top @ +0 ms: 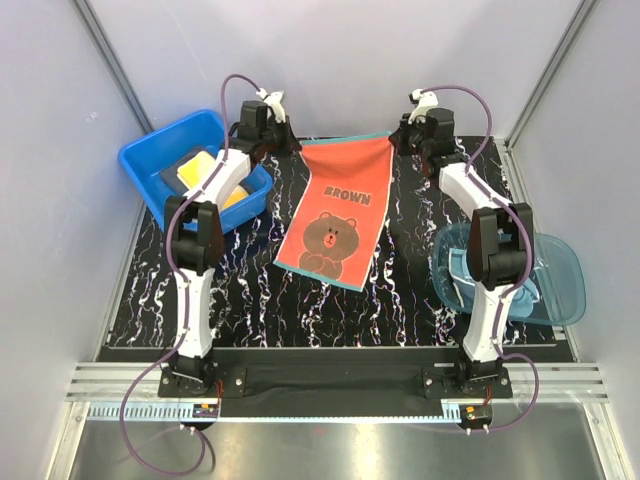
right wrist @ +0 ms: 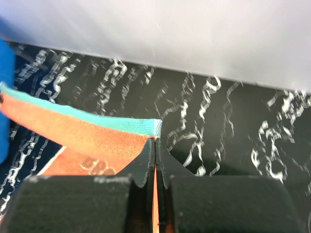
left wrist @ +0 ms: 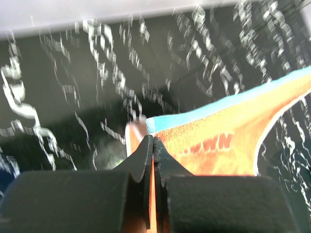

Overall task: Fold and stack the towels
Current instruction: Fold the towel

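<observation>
An orange towel (top: 340, 213) with a teal edge, a bear picture and the word BROWN hangs stretched between both grippers at the far side of the table, its lower end resting on the marbled top. My left gripper (top: 284, 143) is shut on its far left corner, orange cloth (left wrist: 228, 141) pinched between the jaws (left wrist: 153, 141). My right gripper (top: 404, 140) is shut on the far right corner (right wrist: 154, 127). A yellow towel (top: 197, 170) lies in the blue tub. A light blue towel (top: 470, 272) sits in the teal bowl.
The blue plastic tub (top: 160, 150) stands at the back left, beside the left arm. The translucent teal bowl (top: 555, 280) sits at the right, under the right arm's elbow. White walls close in the back and sides. The black marbled table (top: 250, 290) spreads below the towel.
</observation>
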Motion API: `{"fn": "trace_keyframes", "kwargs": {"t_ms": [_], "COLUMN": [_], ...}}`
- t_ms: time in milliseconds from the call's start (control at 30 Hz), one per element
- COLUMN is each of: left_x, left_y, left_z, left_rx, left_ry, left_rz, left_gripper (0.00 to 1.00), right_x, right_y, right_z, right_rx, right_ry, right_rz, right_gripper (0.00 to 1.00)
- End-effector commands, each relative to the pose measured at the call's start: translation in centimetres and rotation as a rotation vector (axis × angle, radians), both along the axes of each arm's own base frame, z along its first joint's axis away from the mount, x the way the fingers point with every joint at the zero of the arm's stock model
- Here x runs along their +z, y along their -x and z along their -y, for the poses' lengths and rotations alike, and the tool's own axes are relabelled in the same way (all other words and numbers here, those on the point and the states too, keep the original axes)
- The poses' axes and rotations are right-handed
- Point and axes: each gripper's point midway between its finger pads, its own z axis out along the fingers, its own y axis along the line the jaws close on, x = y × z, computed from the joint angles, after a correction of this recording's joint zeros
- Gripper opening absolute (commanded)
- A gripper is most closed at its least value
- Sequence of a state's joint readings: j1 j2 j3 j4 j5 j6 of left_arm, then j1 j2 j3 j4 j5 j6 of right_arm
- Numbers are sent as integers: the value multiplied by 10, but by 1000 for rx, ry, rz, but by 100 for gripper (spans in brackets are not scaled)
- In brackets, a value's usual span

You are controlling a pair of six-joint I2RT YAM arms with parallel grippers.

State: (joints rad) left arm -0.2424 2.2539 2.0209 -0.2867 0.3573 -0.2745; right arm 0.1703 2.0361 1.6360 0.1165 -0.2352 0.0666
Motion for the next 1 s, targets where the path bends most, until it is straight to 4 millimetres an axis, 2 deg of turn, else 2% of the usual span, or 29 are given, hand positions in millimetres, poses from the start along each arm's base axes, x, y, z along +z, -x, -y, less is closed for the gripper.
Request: {"fn": "trace_keyframes", "kwargs": {"t_ms": [0, 33, 67, 100, 133, 167, 200, 233, 267, 300, 333, 367, 400, 433, 467, 533, 567, 600, 633, 700, 733, 800, 833, 867, 933, 967], "left_x": [89, 82, 79, 83, 73, 72, 77, 75, 65, 64, 72, 56, 54, 60, 46, 40, 44, 32, 30, 32, 24, 25, 17, 21, 10, 14], "left_y": [-11, -8, -5, -2, 3, 7, 13, 16, 23, 28, 35, 43, 48, 55, 62, 72, 78, 86, 90, 100, 106, 116, 123, 128, 141, 146], "left_z": [10, 10, 11, 11, 11, 11, 11, 9, 8, 7, 5, 3, 2, -1, -4, -6, -8, -10, -10, -11, -14, -17, -19, -21, -23, -24], "left_rx": [-81, -92, -109, -115, -121, -129, -137, -137, -142, -147, -150, -154, -157, -156, -153, -156, -155, -160, -165, -169, -169, -169, -169, -165, -168, -166], "left_ry": [49, 45, 42, 40, 37, 37, 35, 30, 23, 16, 13, 2, -5, -6, -20, -25, -26, -32, -32, -37, -45, -55, -60, -59, -61, -61], "left_rz": [302, 292, 286, 294, 269, 263, 268, 260, 234, 231, 241, 206, 202, 210, 177, 156, 155, 127, 120, 122, 102, 90, 68, 74, 44, 51], "left_gripper": [0, 0, 0, 0, 0, 0, 0, 0, 0, 0, 0, 0, 0, 0, 0, 0, 0, 0, 0, 0, 0, 0, 0, 0, 0, 0], "right_x": [52, 37, 36, 43, 30, 28, 35, 21, 20, 27, 15, 13, 18, 5, 9, -5, -8, -7, -17, -23, -33, -39, -41, -36, -44, -47], "right_y": [7, 14, 19, 26, 34, 39, 46, 54, 59, 67, 76, 82, 89, 98, 105, 121, 127, 133, 144, 152, 164, 179, 186, 191, 204, 211], "right_z": [-19, -18, -18, -17, -14, -14, -12, -10, -8, -8, -8, -9, -10, -11, -13, -21, -24, -27, -37, -42, -53, -58, -63, -65, -64, -62], "right_rx": [116, 117, 114, 106, 97, 90, 85, 76, 69, 72, 77, 81, 83, 88, 93, 108, 114, 121, 140, 143, 164, 167, 178, 174, 171, 158], "right_ry": [-32, -38, -48, -67, -72, -83, -87, -85, -94, -100, -101, -106, -122, -124, -140, -152, -159, -162, -155, -133, -113, -93, -89, -93, -87, -87], "right_rz": [155, 119, 115, 121, 101, 92, 98, 60, 49, 57, 23, 9, 2, -39, -43, -85, -100, -102, -139, -164, -199, -217, -224, -215, -242, -253], "right_gripper": [0, 0, 0, 0, 0, 0, 0, 0, 0, 0, 0, 0, 0, 0, 0, 0, 0, 0, 0, 0, 0, 0, 0, 0, 0, 0]}}
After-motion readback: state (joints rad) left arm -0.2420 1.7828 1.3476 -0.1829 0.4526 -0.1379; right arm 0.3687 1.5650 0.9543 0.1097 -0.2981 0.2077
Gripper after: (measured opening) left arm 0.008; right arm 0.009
